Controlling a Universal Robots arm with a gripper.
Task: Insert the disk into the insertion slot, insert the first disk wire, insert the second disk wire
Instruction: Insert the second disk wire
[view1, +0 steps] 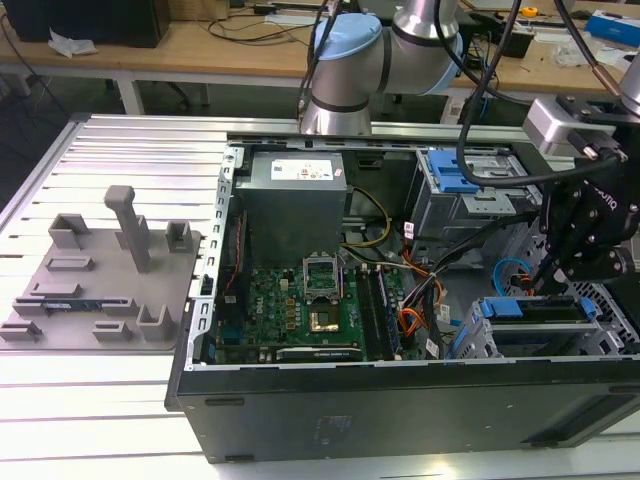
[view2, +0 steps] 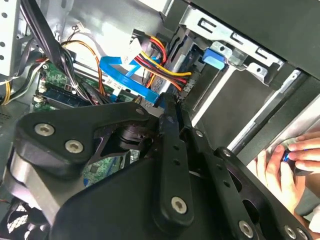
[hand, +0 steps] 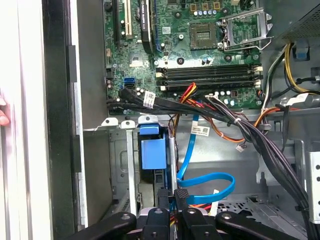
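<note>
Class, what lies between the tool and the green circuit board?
In the first wrist view, a looping blue flat cable and a black cable bundle lie between the tool and the board.

Black gripper (hand: 173, 212). Bright blue disk carrier (hand: 149, 150) inside silvery perforated insertion slot (hand: 240, 212). Blue flat cable (hand: 205, 182), red, yellow and orange wires (view2: 160, 62), green motherboard (view1: 300, 300), grey power supply (view1: 295, 190), black case wall (view1: 400, 410), ribbed silver desk (view1: 90, 400).

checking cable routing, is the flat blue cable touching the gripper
Cannot tell: in the first wrist view the flat blue cable runs down beside the gripper, its end hidden.
</note>
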